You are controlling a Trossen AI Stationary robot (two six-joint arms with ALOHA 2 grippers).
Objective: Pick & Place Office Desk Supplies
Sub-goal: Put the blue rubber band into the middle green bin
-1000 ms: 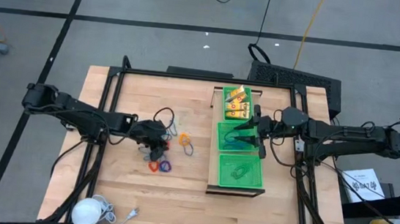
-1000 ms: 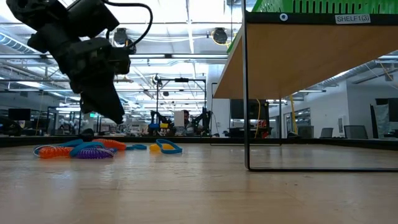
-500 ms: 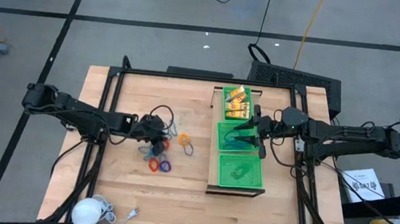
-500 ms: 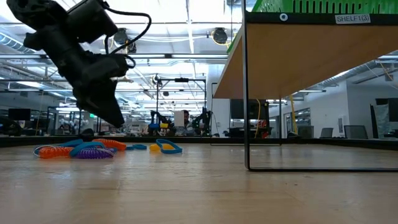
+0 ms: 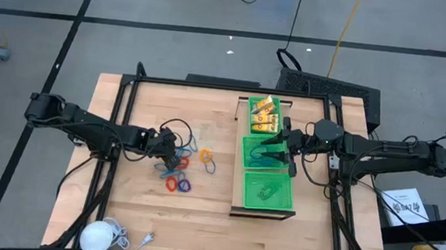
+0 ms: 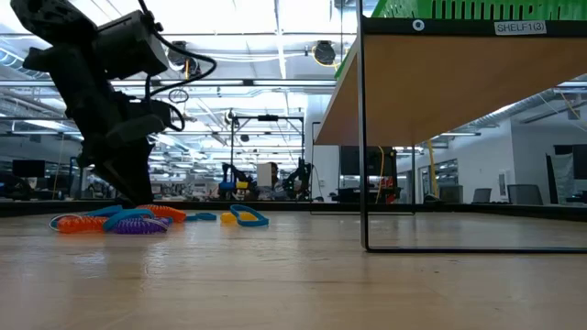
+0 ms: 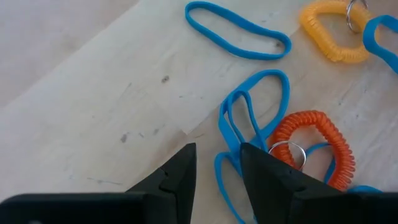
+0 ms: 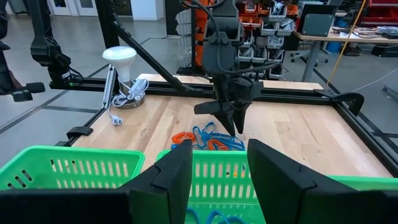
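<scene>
Thin rings lie loose on the wooden table: a blue one (image 7: pixel 239 38), a yellow-orange coil (image 7: pixel 333 31), an orange coil (image 7: pixel 317 146) and a doubled blue loop (image 7: pixel 255 106). Red (image 5: pixel 171 184) and purple (image 5: pixel 185 185) rings lie nearer the front edge. My left gripper (image 7: pixel 217 155) is open by a narrow gap and slants down just above the doubled blue loop, with one strand showing under the gap. Yellow packets (image 5: pixel 262 115) sit in the far green tray. My right gripper (image 8: pixel 217 155) is open and held level over the middle green tray (image 5: pixel 265 154), holding nothing.
Three green mesh trays stand in a row on a raised wooden shelf (image 6: pixel 440 82) at the table's right; the near one (image 5: pixel 266 191) holds something green. A white round object with a cord (image 5: pixel 100 235) lies at the near left corner. A black frame rail runs around the table.
My left gripper has tipped its fingers more steeply down, rolled at the wrist, and sunk a little toward the table's left onto the cluster of rings. Its finger gap stays the same. The rings have not moved.
</scene>
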